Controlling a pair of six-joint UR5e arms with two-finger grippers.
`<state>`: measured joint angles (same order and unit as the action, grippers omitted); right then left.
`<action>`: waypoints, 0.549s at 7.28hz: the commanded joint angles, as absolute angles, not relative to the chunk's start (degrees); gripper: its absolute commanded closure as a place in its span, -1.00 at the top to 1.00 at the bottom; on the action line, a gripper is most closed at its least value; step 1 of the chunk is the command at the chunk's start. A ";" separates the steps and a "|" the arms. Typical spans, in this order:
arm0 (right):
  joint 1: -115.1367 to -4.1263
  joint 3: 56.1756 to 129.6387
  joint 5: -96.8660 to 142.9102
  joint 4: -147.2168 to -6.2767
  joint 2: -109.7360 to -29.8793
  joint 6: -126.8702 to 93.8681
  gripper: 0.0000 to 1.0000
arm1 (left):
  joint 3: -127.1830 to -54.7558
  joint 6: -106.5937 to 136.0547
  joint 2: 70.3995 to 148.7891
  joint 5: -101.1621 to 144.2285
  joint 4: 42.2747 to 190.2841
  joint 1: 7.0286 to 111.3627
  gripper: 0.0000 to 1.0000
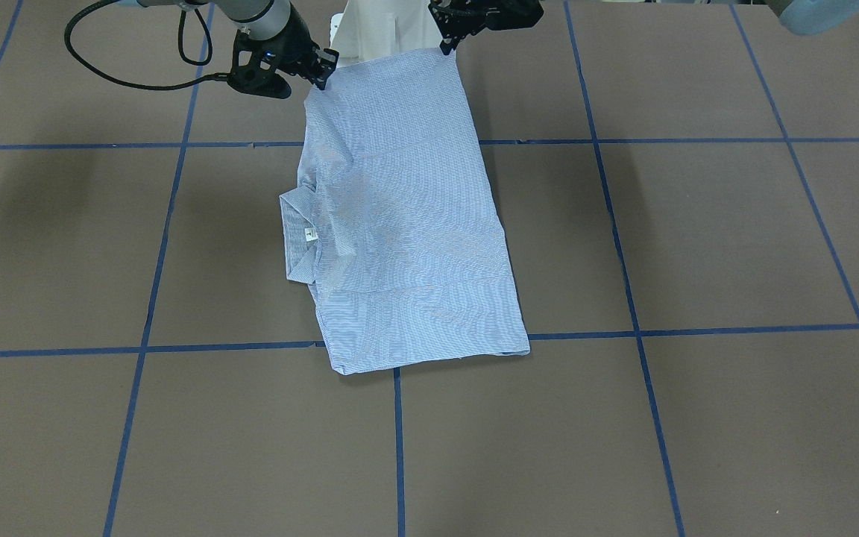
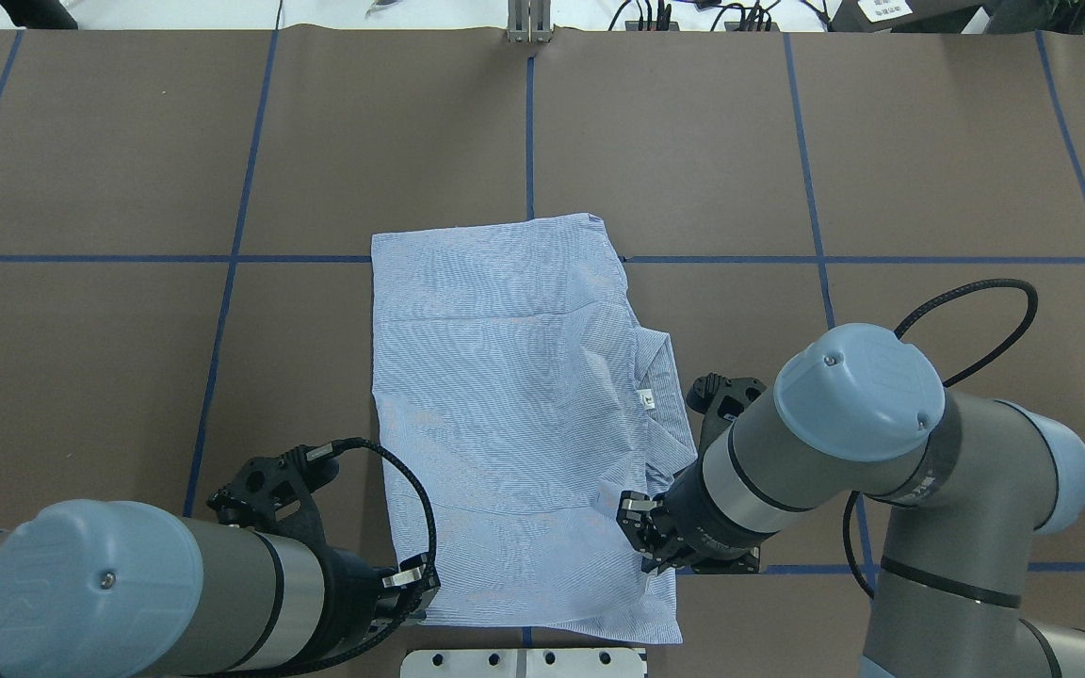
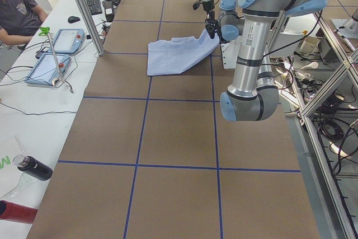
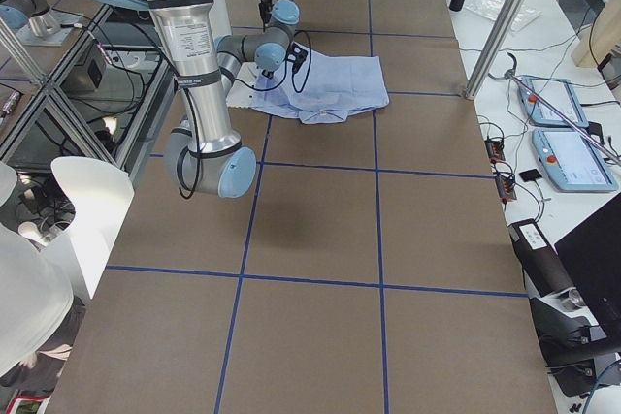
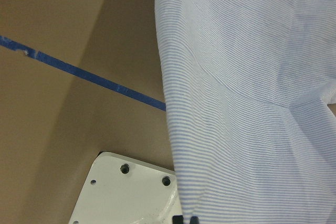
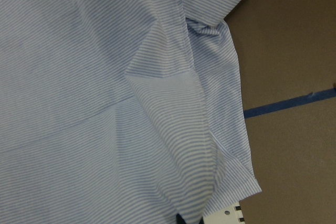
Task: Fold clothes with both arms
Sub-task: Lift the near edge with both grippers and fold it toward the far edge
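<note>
The light blue-and-white striped shirt (image 1: 407, 224) lies folded into a long rectangle on the brown table, with its collar and white neck label (image 1: 309, 235) towards the robot's right. The edge nearest the robot is raised off the table (image 3: 196, 40). My left gripper (image 1: 446, 49) is shut on one corner of that edge (image 2: 415, 582), and in the left wrist view its tips (image 5: 186, 219) pinch the cloth (image 5: 247, 103). My right gripper (image 1: 322, 76) is shut on the other corner (image 2: 644, 532), with the cloth (image 6: 105, 77) bunched at its tips (image 6: 181, 219).
The white pedestal base (image 2: 524, 662) sits just behind the held edge. Blue tape lines (image 1: 400, 447) grid the table. A person (image 3: 17, 9) sits at a side bench with teach pendants (image 3: 56, 43) and bottles (image 3: 33, 169).
</note>
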<state>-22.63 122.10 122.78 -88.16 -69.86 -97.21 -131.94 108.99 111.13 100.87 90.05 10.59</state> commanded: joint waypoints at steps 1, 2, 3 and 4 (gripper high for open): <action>-28.19 117.54 122.70 -88.42 -64.80 -94.49 -1.00 | -130.87 102.87 111.97 102.47 89.91 17.10 -1.00; -30.39 114.81 122.17 -88.42 -61.99 -94.48 -1.00 | -128.87 101.01 112.93 105.44 89.91 21.75 -1.00; -33.11 111.48 122.08 -88.42 -59.00 -92.13 -1.00 | -125.37 97.16 115.81 108.34 90.00 26.76 -1.00; -35.66 108.05 121.91 -88.42 -56.71 -91.15 -1.00 | -120.89 94.07 117.75 109.67 90.52 30.55 -1.00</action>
